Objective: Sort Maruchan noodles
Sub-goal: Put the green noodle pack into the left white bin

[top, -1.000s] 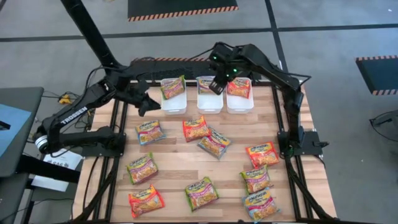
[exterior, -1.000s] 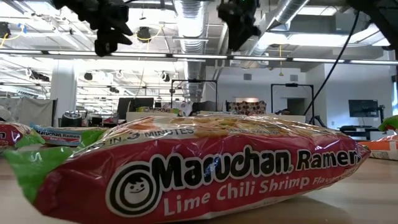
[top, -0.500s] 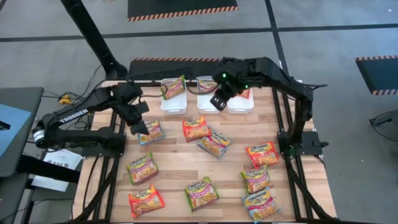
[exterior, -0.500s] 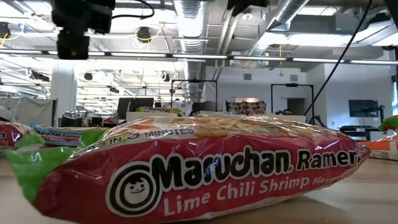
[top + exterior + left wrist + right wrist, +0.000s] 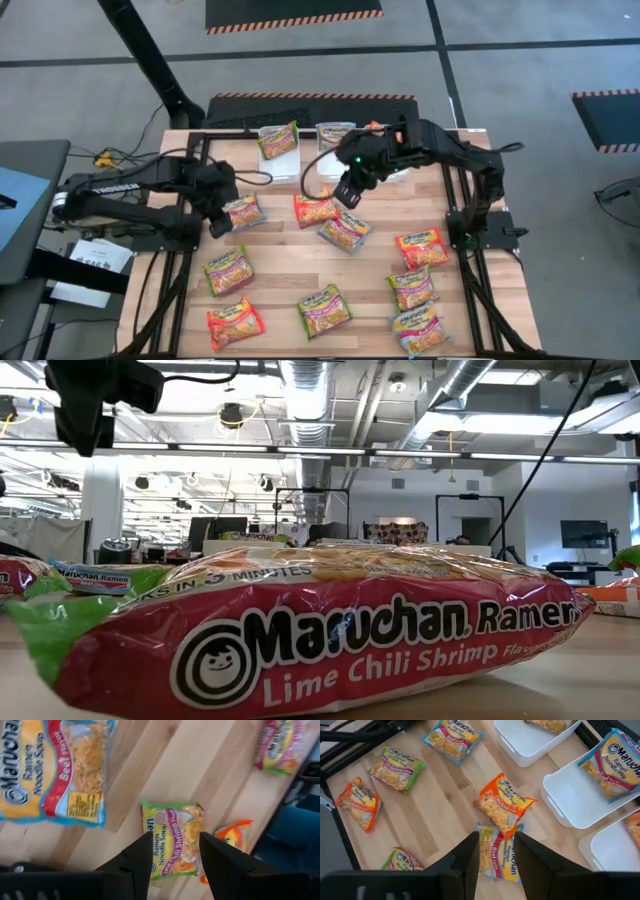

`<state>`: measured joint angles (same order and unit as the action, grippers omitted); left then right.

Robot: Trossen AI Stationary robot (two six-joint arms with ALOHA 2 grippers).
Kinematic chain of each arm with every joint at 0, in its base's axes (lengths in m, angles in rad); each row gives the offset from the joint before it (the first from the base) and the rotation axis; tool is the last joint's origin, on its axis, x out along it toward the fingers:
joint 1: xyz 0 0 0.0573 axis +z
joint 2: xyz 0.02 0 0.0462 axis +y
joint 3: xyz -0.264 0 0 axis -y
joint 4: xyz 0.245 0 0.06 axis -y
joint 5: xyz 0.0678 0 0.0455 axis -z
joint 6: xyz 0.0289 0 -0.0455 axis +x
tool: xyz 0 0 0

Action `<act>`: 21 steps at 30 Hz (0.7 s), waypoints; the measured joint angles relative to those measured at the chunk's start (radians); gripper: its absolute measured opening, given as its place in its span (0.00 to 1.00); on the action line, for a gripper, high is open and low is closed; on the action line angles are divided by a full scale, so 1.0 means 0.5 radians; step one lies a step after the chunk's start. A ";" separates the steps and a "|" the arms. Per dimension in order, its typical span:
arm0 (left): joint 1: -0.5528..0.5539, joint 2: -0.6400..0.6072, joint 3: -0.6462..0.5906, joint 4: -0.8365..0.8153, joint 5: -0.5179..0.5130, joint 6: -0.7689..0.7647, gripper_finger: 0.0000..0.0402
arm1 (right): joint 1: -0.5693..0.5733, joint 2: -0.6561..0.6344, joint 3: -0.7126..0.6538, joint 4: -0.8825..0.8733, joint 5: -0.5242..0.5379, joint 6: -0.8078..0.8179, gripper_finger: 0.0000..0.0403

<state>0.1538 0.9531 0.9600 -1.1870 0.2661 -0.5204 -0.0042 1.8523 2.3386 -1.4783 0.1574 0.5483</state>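
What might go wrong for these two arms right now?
The right gripper hangs open over an orange packet that touches a blue-edged packet; it might nudge or pinch both. The left gripper, open, is beside another blue-edged packet and could nudge it along the table.

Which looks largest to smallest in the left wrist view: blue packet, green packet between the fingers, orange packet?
blue packet
green packet
orange packet
The orange one is partly hidden, and nearness may matter.
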 joint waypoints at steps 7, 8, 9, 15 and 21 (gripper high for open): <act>-0.346 0.045 -0.001 -0.001 -0.186 -0.295 0.36 | 0.084 0.000 0.000 0.087 0.013 0.028 0.36; -0.394 0.064 -0.001 0.003 -0.194 -0.317 0.36 | 0.091 0.000 0.000 0.114 0.013 0.028 0.36; -0.437 0.088 -0.001 0.015 -0.196 -0.335 0.36 | 0.094 0.000 0.000 0.146 0.013 0.027 0.36; -0.614 0.278 -0.001 0.074 -0.282 -0.361 0.36 | 0.102 0.000 0.000 0.248 0.012 0.028 0.36; -0.654 0.537 -0.002 0.064 -0.298 -0.397 0.36 | 0.115 0.000 0.000 0.251 0.010 0.027 0.36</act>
<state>-0.1734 1.2217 0.9592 -1.1549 0.1173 -0.7189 0.0535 1.8523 2.3386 -1.3529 0.1624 0.5619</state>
